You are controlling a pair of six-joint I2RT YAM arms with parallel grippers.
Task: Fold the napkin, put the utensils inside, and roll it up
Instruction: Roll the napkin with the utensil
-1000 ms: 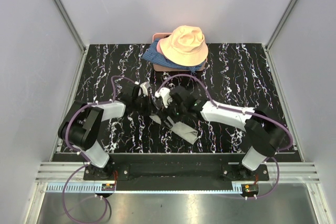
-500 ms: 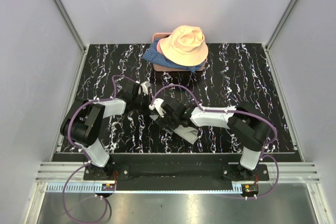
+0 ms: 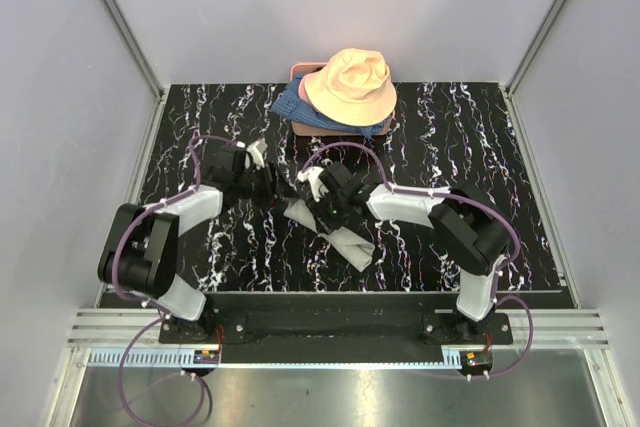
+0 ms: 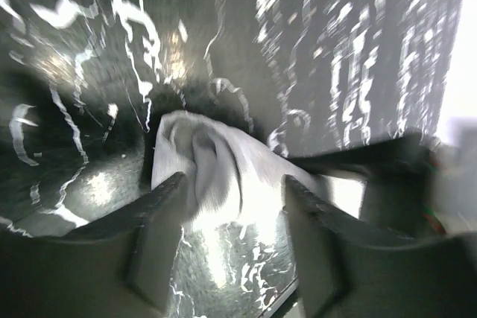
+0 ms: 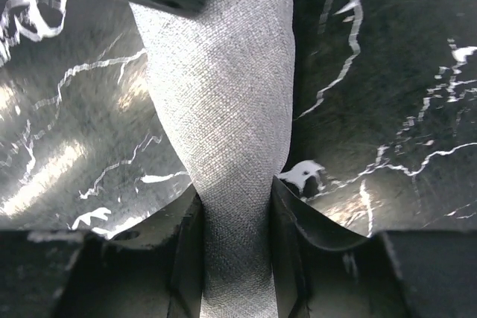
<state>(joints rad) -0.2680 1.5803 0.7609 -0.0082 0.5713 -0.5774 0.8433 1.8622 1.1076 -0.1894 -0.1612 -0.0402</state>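
Note:
The napkin point(image 3: 335, 235) is a light-grey roll lying slantwise on the black marbled table point(image 3: 450, 147), near its middle. My right gripper point(image 3: 318, 211) is shut on the roll's upper part. In the right wrist view the woven cloth point(image 5: 223, 109) is pinched between both of my fingers, at the right gripper point(image 5: 235, 217). My left gripper point(image 3: 276, 188) stands open just left of the roll's upper end. In the left wrist view the crumpled napkin end point(image 4: 212, 173) lies ahead of the left gripper point(image 4: 231, 199), free of both fingers. No utensils are in view.
A peach bucket hat point(image 3: 350, 85) rests on blue patterned fabric point(image 3: 288, 107) over a pink box point(image 3: 310, 129) at the table's far middle. Grey walls close in the left, right and back sides.
My left gripper has opened, let go of the napkin's end and drawn back to the left. My right gripper has closed on the roll.

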